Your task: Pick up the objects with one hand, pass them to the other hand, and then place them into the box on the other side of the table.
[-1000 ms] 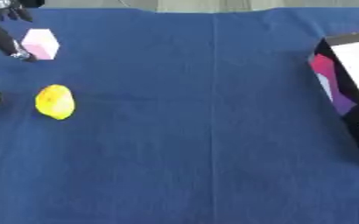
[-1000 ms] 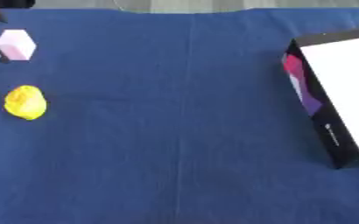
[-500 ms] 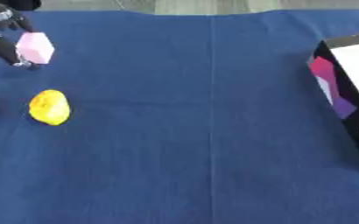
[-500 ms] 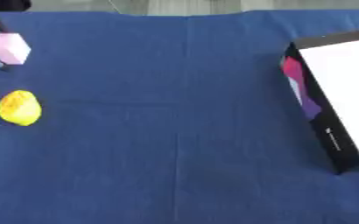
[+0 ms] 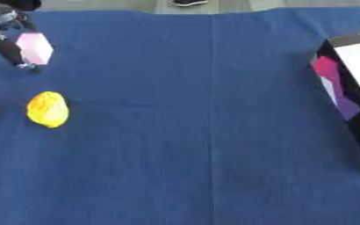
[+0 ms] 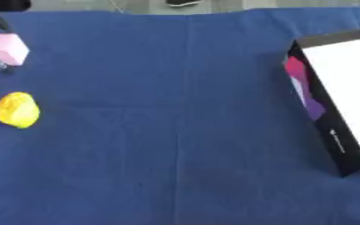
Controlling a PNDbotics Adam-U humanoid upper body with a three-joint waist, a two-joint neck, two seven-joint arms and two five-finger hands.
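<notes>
While your left hand pinches the pale pink faceted block between its fingers at the far left of the blue-clothed tabletop, nothing shows in the black box with a white interior at the right edge. Your right hand is out of view, so the handover and placement remain; the yellow lumpy object waits untouched.

The left robot hand showed at the upper left corner, entering from the view's left side. Its dark fingers reached downward and pinched a pink block. The right robot hand appeared in neither eye view.
</notes>
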